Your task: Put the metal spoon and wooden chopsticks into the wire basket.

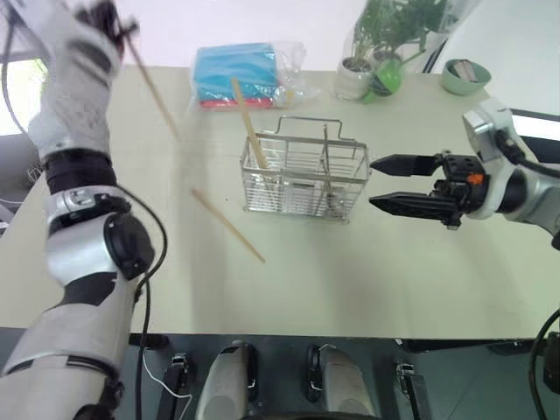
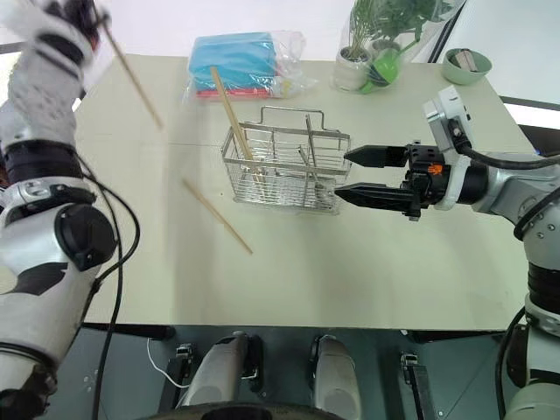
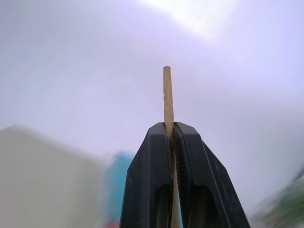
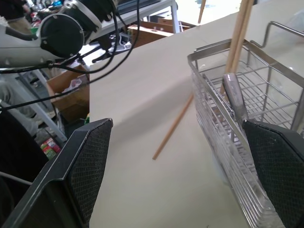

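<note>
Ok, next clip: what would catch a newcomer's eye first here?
Probably the left hand, raised high at the table's far left corner and shut on one wooden chopstick slanting down from it. Then the wire basket mid-table, with two chopsticks already leaning out of it, another chopstick lying loose on the table, and the right hand open beside the basket.

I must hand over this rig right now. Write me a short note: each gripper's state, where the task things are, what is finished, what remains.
Left gripper: shut on one pale wooden chopstick, raised high over the table's far left.
Right gripper: open, holding nothing, level beside the silver wire basket.
Done: two wooden chopsticks in the basket lean out of its left compartment; the shiny metal spoon stands inside.
Left: drop the held chopstick in the basket, then fetch the chopstick lying on the beige table, in front of the basket to its left.
</note>
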Controlling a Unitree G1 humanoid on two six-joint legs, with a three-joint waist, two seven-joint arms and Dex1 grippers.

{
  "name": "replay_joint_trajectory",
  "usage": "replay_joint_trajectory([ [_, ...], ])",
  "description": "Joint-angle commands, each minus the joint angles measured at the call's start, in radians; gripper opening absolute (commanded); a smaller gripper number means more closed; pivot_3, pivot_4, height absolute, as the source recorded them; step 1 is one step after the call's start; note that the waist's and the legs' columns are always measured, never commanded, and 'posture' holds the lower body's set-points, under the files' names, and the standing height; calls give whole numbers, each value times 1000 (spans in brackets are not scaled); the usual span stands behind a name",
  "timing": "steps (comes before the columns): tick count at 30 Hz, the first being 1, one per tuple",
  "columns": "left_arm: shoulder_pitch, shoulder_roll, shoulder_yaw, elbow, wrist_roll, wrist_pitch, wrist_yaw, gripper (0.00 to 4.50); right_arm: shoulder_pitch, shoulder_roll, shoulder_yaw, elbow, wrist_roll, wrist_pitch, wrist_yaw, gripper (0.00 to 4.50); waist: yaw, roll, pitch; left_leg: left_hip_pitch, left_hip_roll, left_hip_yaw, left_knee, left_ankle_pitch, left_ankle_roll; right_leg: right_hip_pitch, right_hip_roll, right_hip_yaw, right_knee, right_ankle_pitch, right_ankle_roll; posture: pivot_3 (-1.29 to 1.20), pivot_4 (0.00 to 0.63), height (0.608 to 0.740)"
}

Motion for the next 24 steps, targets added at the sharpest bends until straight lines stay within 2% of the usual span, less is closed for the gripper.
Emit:
replay_joint_trajectory([
  [1,-24,-66,-7,-127,-95,46,-1,25,2,-18,-60,-15,27,3,-20,4500,-2,0,0,1,0,0,0,0,0,1,0,0,0,0,0,0,150,715],
  [8,13,-205,-124,-168,-67,26,-39,25,38,-8,-108,-45,64,15,-68,4500,-1,0,0,3,1,-1,0,0,0,3,3,0,0,0,0,0,150,715],
  [12,120,-255,-280,-174,63,-67,-105,25,46,-4,-150,-48,99,29,-109,4500,-2,1,0,3,1,0,0,0,0,3,3,0,0,0,0,0,150,715],
  [18,252,-310,-382,-267,123,-73,-113,25,58,-1,-177,-39,120,29,-146,4500,-2,0,0,2,1,-1,1,-1,2,2,3,0,0,0,0,0,150,715],
  [22,306,-332,-385,-353,101,-17,-99,1452,69,4,-171,-35,118,17,-151,4500,-1,0,0,2,2,-1,1,-1,3,2,3,0,0,0,0,0,150,715],
  [24,311,-329,-377,-385,91,11,-91,2508,66,8,-164,-25,112,12,-151,4500,-1,0,0,2,2,-2,1,-3,5,2,3,0,0,0,0,0,150,715],
])
